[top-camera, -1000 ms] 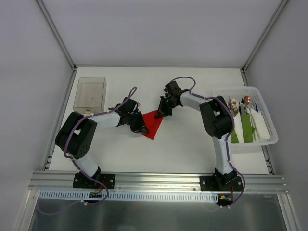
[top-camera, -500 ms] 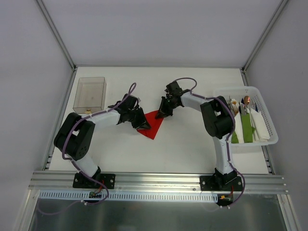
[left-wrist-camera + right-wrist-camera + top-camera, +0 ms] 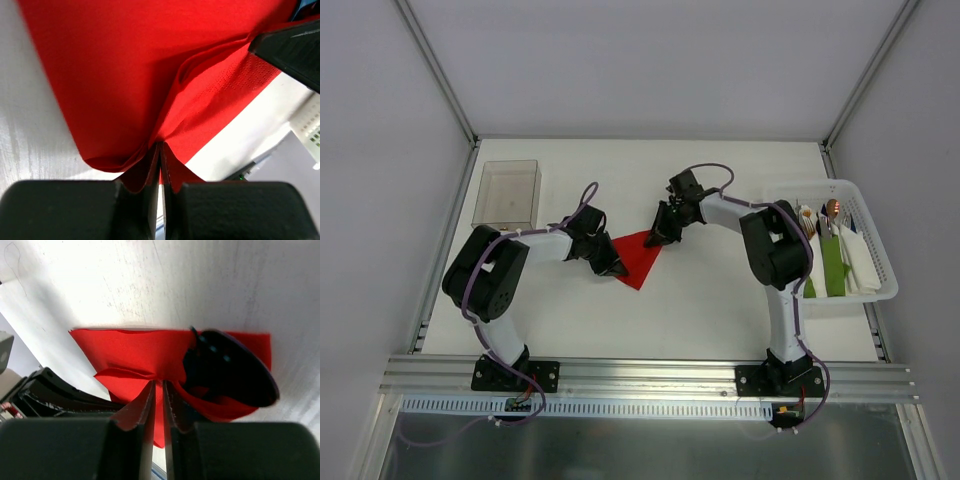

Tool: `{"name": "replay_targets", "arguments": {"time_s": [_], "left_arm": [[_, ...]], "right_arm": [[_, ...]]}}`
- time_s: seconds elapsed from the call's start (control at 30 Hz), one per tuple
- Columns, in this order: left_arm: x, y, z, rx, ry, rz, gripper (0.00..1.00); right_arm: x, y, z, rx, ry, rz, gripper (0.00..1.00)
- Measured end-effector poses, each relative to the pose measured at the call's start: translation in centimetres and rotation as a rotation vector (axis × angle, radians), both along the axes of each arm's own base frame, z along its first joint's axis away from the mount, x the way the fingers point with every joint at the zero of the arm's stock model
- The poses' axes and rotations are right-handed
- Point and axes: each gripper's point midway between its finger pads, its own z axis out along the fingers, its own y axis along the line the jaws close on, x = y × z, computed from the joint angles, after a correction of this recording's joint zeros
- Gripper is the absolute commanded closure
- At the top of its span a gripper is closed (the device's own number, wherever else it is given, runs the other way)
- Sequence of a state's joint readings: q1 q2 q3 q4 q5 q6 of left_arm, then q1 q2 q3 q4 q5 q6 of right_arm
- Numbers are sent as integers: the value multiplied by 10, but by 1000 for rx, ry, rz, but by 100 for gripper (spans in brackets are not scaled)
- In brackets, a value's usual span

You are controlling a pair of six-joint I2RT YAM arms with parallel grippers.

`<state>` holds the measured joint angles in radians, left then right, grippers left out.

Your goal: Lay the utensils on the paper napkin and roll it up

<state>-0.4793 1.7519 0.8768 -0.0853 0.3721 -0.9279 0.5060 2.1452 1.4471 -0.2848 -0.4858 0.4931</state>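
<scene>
Top view. A clear box (image 3: 535,195) stands at the table's (image 3: 700,300) far left; nothing shows inside it. At the right edge a white basket (image 3: 845,295) holds two green bundles (image 3: 833,265) lying lengthwise, white napkins (image 3: 860,260) beside them toward the outer wall, and cutlery (image 3: 810,218) at the far end, one piece copper-headed (image 3: 833,207).

The red napkin (image 3: 640,262) lies mid-table between the two arms, well apart from both containers.

Left wrist view. The left gripper (image 3: 160,150) is clamped on the near edge of the napkin (image 3: 115,70), its jaws pressed together with a red fold between them. The sheet rises in a crease from the pinch.

Right wrist view. The right gripper (image 3: 158,387) is at the opposite edge, its jaws almost closed on a raised fold of the napkin (image 3: 130,347). A dark oval (image 3: 230,370) with bluish flecks lies over the sheet just beside the fingers. It is too blurred to name, but it is possibly a part of the other gripper.
</scene>
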Motion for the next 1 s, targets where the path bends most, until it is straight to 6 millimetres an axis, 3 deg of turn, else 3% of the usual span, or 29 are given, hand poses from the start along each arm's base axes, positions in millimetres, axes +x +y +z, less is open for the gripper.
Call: {"name": "replay_targets", "arguments": {"time_s": [0.17, 0.27, 0.47, 0.7, 0.87, 1.0], "left_arm": [[0, 5, -1, -39, 9, -3, 98], [0, 5, -1, -61, 8, -31, 96], [-1, 7, -1, -73, 3, -82, 95], [1, 10, 1, -57, 8, -123, 94], [2, 11, 1, -49, 12, -141, 94], [1, 12, 1, -45, 11, -151, 93]], "right_arm": [[-1, -8, 5, 20, -8, 52, 65], [1, -13, 9, 45, -33, 100, 58], [-2, -14, 17, 88, -84, 215, 67], [-18, 2, 28, 118, -132, 358, 80], [-34, 9, 27, 99, -122, 425, 84], [-34, 2, 19, 52, -117, 429, 86]]}}
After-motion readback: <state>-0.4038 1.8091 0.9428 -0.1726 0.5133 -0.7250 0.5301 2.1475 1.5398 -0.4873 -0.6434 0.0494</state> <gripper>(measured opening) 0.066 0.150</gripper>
